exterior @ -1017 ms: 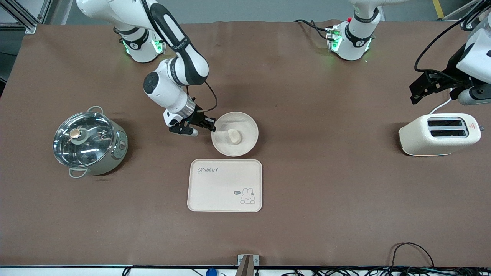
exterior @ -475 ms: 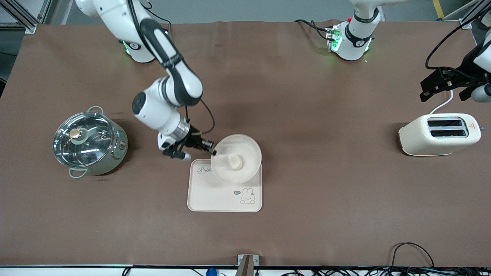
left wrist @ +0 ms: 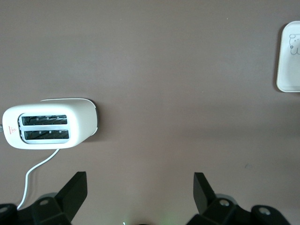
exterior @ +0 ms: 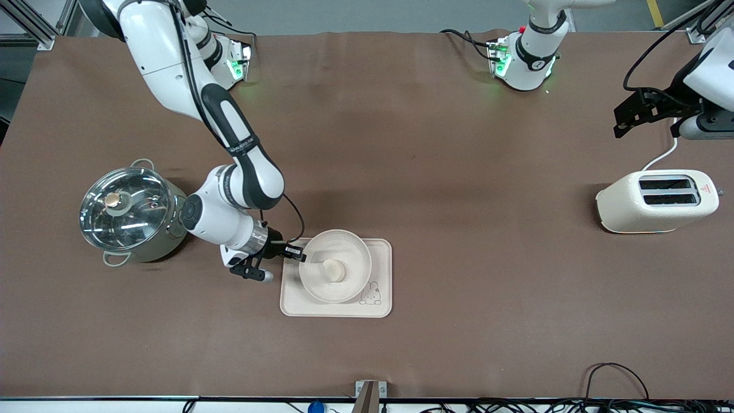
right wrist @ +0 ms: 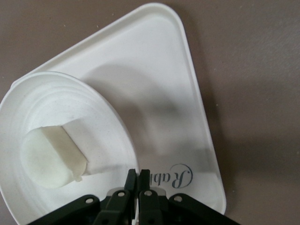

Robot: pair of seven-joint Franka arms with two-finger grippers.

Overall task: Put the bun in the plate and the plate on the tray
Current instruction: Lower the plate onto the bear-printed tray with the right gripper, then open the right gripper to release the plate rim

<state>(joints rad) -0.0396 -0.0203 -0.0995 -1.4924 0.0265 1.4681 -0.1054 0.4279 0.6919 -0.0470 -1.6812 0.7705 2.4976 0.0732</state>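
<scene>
The bun (exterior: 333,270) lies in the round cream plate (exterior: 350,249). The plate is over the cream tray (exterior: 381,252), covering its "Rabbit" lettering; I cannot tell whether it rests on the tray. My right gripper (exterior: 299,256) is shut on the plate's rim at the edge toward the right arm's end. In the right wrist view the gripper (right wrist: 138,174) pinches the rim of the plate (right wrist: 75,103), with the bun (right wrist: 51,157) inside and the tray (right wrist: 154,70) beneath. My left gripper (exterior: 622,120) waits open above the toaster's end of the table; it shows open in the left wrist view (left wrist: 139,183).
A lidded steel pot (exterior: 132,212) stands toward the right arm's end, close to the right arm's wrist. A white toaster (exterior: 656,201) stands toward the left arm's end, also in the left wrist view (left wrist: 49,126). A tray corner (left wrist: 289,58) shows there too.
My right gripper has carried the plate with the bun from the table nearer to the front camera, to over the tray, and lower. The left gripper shifted slightly.
</scene>
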